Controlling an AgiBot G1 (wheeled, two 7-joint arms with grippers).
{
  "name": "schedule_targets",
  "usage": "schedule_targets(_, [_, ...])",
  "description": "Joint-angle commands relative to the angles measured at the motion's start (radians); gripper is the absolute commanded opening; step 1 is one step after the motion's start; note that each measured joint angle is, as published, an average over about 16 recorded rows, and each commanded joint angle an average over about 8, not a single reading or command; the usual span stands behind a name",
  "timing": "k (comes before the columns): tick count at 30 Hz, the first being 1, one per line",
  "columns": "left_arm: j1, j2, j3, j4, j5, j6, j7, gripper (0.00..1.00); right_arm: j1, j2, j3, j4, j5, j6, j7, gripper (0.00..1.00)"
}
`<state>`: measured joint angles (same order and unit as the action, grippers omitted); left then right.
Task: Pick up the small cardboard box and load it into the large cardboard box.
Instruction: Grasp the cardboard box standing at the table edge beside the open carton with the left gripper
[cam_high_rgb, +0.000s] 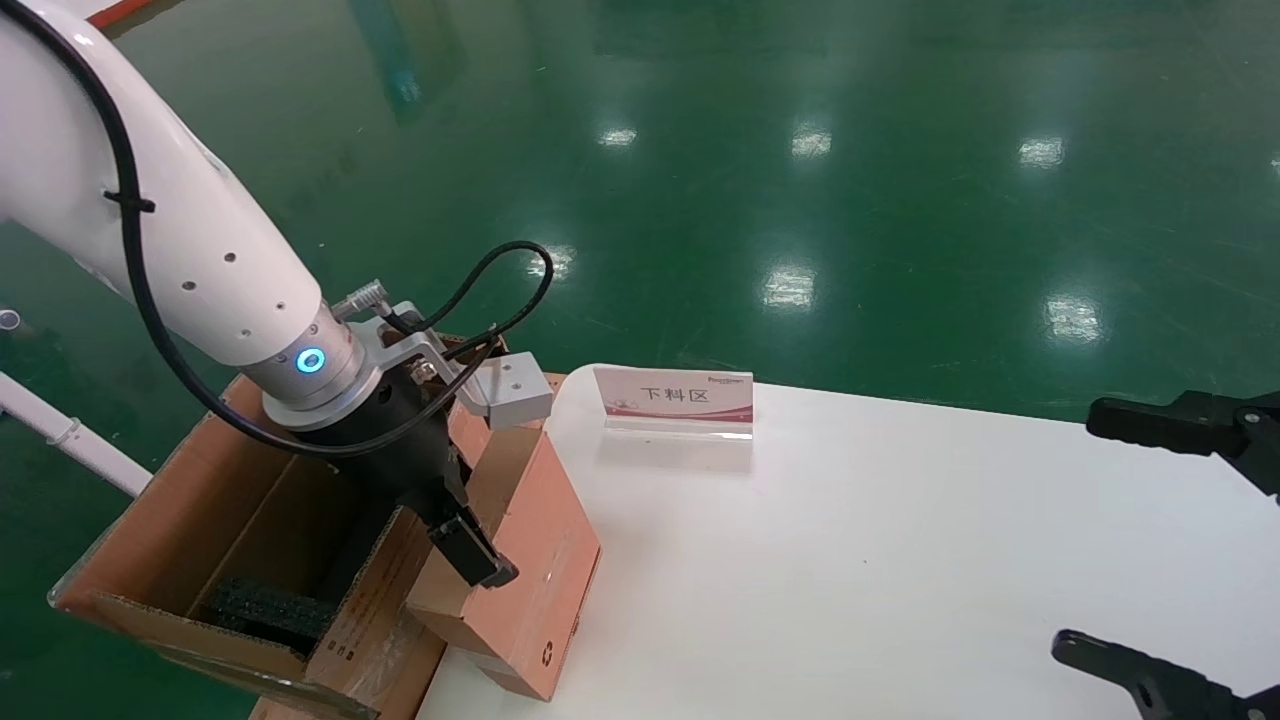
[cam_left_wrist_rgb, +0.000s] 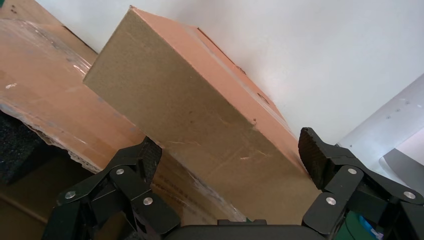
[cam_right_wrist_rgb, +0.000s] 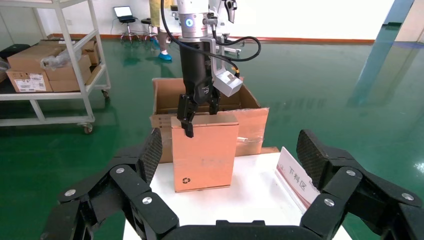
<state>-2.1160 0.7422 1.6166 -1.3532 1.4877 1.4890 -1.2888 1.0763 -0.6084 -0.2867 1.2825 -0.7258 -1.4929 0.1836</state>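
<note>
The small cardboard box (cam_high_rgb: 540, 570) stands upright on the white table's left edge, its recycling symbol low on the front face (cam_right_wrist_rgb: 205, 150). My left gripper (cam_high_rgb: 470, 545) is open and straddles the box's top from above, one finger on each side; in the left wrist view the box (cam_left_wrist_rgb: 200, 110) fills the space between the pads of the gripper (cam_left_wrist_rgb: 231, 150). The large cardboard box (cam_high_rgb: 200, 500) stands open just left of the table, black foam (cam_high_rgb: 270, 605) inside. My right gripper (cam_high_rgb: 1100, 535) is open and empty at the table's right side.
A white table (cam_high_rgb: 900, 560) holds a small sign stand (cam_high_rgb: 675, 398) behind the box. The large box's near flap (cam_left_wrist_rgb: 45, 90) lies against the small box. A shelf cart with cartons (cam_right_wrist_rgb: 50, 65) stands far off on the green floor.
</note>
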Motion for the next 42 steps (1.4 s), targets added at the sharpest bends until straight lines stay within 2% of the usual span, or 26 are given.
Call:
schedule_targets(1, [0.000, 0.001, 0.003, 0.000, 0.004, -0.003, -0.003, 1.00, 0.000, 0.000, 0.000, 0.000, 0.000, 0.000, 0.000, 1.00])
schedule_targets(7, [0.002, 0.000, 0.007, 0.000, 0.009, -0.011, -0.009, 1.00, 0.000, 0.000, 0.000, 0.000, 0.000, 0.000, 0.000, 1.00])
schedule_targets(8, [0.002, 0.000, 0.007, 0.000, 0.010, -0.011, -0.009, 0.97, 0.000, 0.000, 0.000, 0.000, 0.000, 0.000, 0.000, 1.00])
schedule_targets(15, [0.002, 0.000, 0.006, 0.000, 0.008, -0.009, -0.007, 0.09, 0.000, 0.000, 0.000, 0.000, 0.000, 0.000, 0.000, 1.00])
schedule_targets(16, [0.002, 0.000, 0.006, 0.000, 0.008, -0.009, -0.006, 0.00, 0.000, 0.000, 0.000, 0.000, 0.000, 0.000, 0.000, 1.00])
schedule_targets(22, [0.002, 0.000, 0.004, 0.000, 0.007, -0.007, -0.006, 0.00, 0.000, 0.000, 0.000, 0.000, 0.000, 0.000, 0.000, 0.98])
schedule_targets(23, [0.002, 0.000, 0.004, 0.000, 0.007, -0.007, -0.005, 0.00, 0.000, 0.000, 0.000, 0.000, 0.000, 0.000, 0.000, 0.91])
schedule_targets(29, [0.002, 0.001, 0.004, 0.000, 0.007, -0.006, -0.005, 0.00, 0.000, 0.000, 0.000, 0.000, 0.000, 0.000, 0.000, 0.16])
schedule_targets(30, [0.002, 0.001, 0.004, 0.000, 0.007, -0.005, -0.005, 0.00, 0.000, 0.000, 0.000, 0.000, 0.000, 0.000, 0.000, 0.05])
schedule_targets(31, [0.002, 0.001, 0.004, 0.000, 0.006, -0.005, -0.005, 0.00, 0.000, 0.000, 0.000, 0.000, 0.000, 0.000, 0.000, 0.00])
schedule_targets(42, [0.001, 0.001, 0.003, 0.000, 0.006, -0.004, -0.004, 0.00, 0.000, 0.000, 0.000, 0.000, 0.000, 0.000, 0.000, 0.00])
